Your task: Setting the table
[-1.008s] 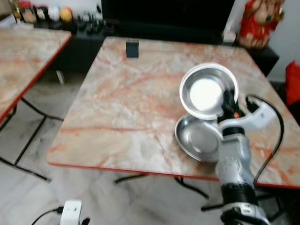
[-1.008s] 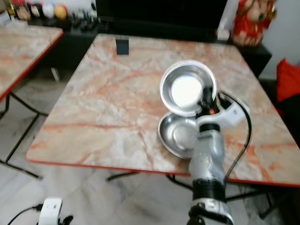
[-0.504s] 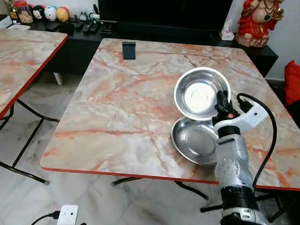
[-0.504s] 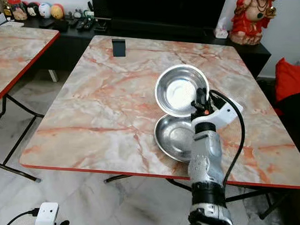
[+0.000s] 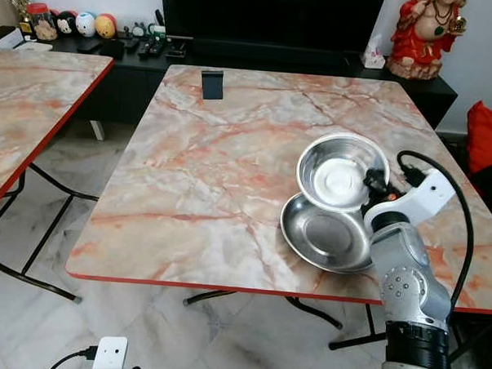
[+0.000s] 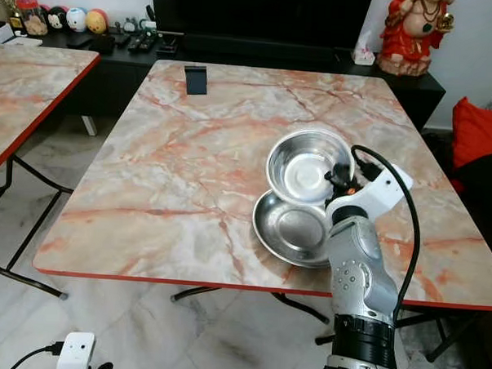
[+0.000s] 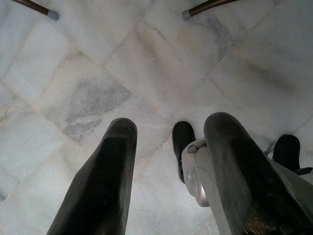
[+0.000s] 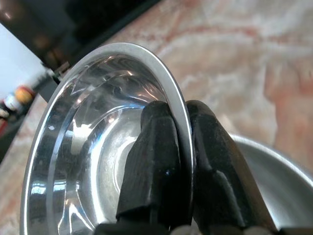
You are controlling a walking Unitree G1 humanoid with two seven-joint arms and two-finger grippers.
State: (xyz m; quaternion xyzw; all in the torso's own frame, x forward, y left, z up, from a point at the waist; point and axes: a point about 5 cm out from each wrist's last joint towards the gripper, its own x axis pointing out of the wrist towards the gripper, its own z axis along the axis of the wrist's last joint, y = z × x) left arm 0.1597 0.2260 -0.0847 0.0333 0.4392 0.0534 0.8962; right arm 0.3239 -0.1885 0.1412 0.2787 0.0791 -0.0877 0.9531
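Right gripper (image 8: pixel 178 147) pinches the rim of the bowl (image 5: pixel 338 170), one finger inside, one outside, holding it tilted above the far edge of the plate (image 5: pixel 324 234) near the table's (image 5: pixel 205 174) front right. Thin steel, so I'd judge it light, stiff and slick; the rim is the only sensible hold, and it could swivel in that pinch. Left gripper (image 7: pixel 168 166) hangs idle over the floor, fingers spread, holding nothing.

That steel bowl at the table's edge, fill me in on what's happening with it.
The right gripper is shut on the rim of the upper steel bowl, holding it tilted over the back edge of a second steel bowl that sits on the marble table. The left gripper hangs open above the floor.
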